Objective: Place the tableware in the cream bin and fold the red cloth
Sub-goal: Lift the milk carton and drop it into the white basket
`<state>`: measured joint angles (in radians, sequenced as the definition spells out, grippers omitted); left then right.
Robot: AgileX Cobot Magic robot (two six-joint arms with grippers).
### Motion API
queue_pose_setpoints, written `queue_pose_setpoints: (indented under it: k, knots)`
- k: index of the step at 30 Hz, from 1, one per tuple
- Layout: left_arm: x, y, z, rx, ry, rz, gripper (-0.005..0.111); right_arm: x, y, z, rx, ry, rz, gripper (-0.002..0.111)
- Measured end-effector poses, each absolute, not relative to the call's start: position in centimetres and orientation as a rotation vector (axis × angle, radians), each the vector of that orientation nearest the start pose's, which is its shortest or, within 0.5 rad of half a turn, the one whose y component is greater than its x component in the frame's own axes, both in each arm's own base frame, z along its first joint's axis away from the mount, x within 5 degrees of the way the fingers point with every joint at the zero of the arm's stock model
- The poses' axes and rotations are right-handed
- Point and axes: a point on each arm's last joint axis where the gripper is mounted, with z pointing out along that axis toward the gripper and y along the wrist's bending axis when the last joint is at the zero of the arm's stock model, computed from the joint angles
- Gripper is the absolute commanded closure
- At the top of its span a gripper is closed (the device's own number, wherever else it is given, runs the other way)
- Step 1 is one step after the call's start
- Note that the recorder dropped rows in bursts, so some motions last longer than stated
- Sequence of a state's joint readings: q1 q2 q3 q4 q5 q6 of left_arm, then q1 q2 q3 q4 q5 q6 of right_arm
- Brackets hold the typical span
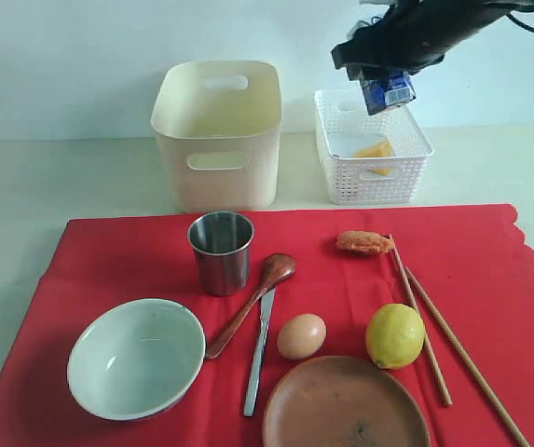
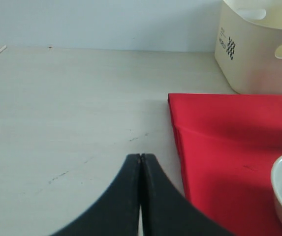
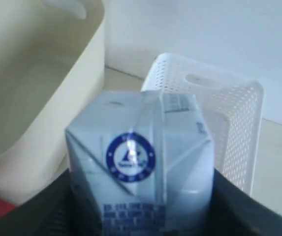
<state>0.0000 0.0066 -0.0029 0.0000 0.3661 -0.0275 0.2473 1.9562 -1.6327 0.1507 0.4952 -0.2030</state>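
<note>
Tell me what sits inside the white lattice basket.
One orange wedge lies in the basket. The held milk carton hides its back corner; the front wall hides the near floor.

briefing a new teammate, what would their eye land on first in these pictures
The bright red cloth fills the whole foreground. Above the white lattice basket at the back right, the right gripper holds a blue-and-white milk carton in the air. A yellow lemon stands out beside the brown plate.
</note>
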Motion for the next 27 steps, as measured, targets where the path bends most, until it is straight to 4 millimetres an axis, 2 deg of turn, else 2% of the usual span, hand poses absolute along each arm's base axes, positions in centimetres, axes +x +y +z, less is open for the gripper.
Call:
queue_pose_setpoints:
  k: [7, 17, 25, 27]
  knots:
    - [5.3, 0.0, 18.1, -0.025, 1.853, -0.019, 0.107, 47.1, 9.6, 24.2, -0.265, 2.234, 0.171, 0.108]
    - [5.3, 0.0, 18.1, -0.025, 1.853, -0.019, 0.107, 50.3, 9.9, 18.7, -0.218, 2.281, 0.195, 0.108]
    - [5.3, 0.0, 18.1, -0.025, 1.853, -0.019, 0.107, 51.0, 10.1, 16.1, -0.233, 2.321, 0.188, 0.108]
    - [5.3, 0.0, 18.1, -0.025, 1.853, -0.019, 0.107, 51.0, 10.1, 15.7, -0.248, 2.334, 0.185, 0.104]
